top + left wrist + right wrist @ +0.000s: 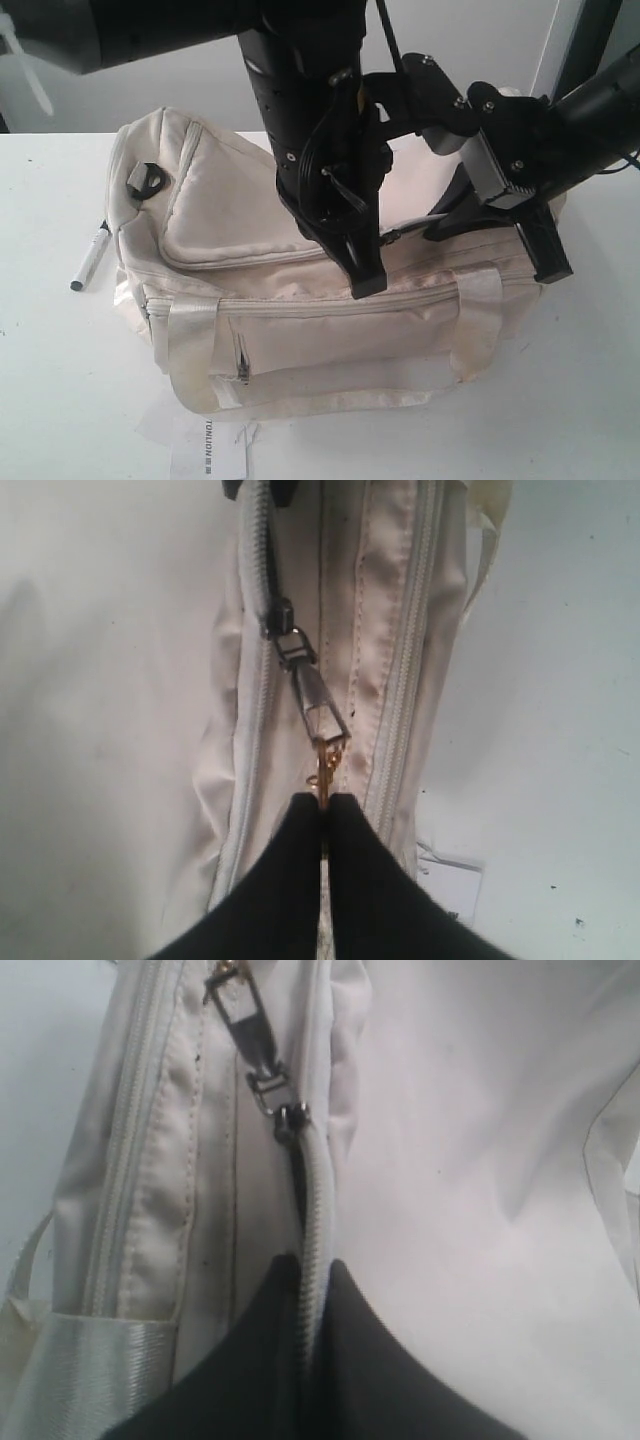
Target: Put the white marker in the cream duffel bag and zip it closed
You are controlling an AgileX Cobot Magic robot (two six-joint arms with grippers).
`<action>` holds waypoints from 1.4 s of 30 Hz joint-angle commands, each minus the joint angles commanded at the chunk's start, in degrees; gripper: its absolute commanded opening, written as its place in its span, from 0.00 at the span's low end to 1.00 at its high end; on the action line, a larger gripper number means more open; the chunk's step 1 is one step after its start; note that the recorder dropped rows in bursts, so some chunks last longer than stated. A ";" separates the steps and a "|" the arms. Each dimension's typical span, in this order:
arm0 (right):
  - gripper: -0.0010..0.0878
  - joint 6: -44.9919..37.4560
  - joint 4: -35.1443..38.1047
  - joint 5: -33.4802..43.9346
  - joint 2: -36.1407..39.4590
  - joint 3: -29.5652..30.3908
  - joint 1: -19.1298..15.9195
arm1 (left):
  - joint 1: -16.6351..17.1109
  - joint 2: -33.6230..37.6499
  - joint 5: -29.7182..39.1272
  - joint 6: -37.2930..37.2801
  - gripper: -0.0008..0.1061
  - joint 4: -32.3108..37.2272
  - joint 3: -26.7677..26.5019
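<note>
Left gripper pinches the zip pull, right gripper pinches the cream duffel bag (white marker outside): pull slowly, straight.

surface: white table, smooth, a few dark specks | backdrop: plain pale wall meeting the table's far edge | upper right: dark upright post beside a pale strip | light: soft, even, faint shadows

both arms reach down, left fingers and right fingers pinched together.
</note>
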 joint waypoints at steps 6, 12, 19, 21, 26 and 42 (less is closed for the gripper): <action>0.01 0.00 0.00 0.00 0.00 0.00 0.00 | 0.00 0.00 0.00 0.00 0.01 0.11 0.00; 0.01 0.51 -0.14 -1.13 0.00 0.00 0.00 | 0.00 0.00 0.00 0.00 0.01 0.11 0.00; 0.01 1.16 -1.16 -1.12 0.00 0.00 0.00 | 0.00 -0.73 0.00 0.09 0.01 0.11 0.00; 0.01 1.40 -1.29 -1.12 0.00 0.00 0.00 | 0.00 -1.62 0.00 0.09 0.01 0.11 0.00; 0.01 1.50 -1.40 -1.12 0.00 0.00 0.00 | 0.00 -1.99 0.00 0.09 0.01 0.11 0.00; 0.01 1.86 -1.37 -1.51 0.00 0.00 0.00 | 0.00 -1.98 0.00 0.22 0.01 1.90 0.92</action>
